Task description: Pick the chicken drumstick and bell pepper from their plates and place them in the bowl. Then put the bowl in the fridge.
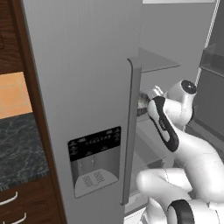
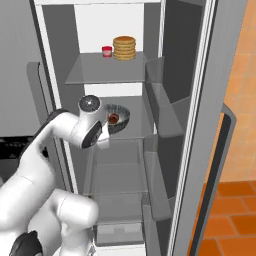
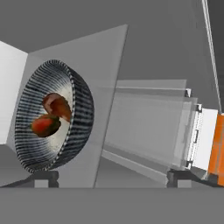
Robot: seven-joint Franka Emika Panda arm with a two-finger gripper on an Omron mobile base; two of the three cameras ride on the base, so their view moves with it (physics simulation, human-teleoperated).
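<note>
I have the bowl (image 3: 52, 116) sitting on the fridge's (image 1: 78, 87) middle glass shelf (image 2: 137, 120), with the chicken drumstick (image 3: 57, 106) and bell pepper (image 3: 45, 125) both inside it, touching each other, so the food is loaded and the bowl is where it belongs. My gripper (image 3: 111, 177) is just in front of the bowl with its jaws spread wide and nothing between them; one fingertip sits below the bowl's rim, the other well off to the side. From the right base view the wrist hides part of the bowl, so I think it stands clear of the shelf's front edge. One shelf above the bowl stand a pancake stack (image 2: 124, 48) and a small red cup (image 2: 107, 51).
</note>
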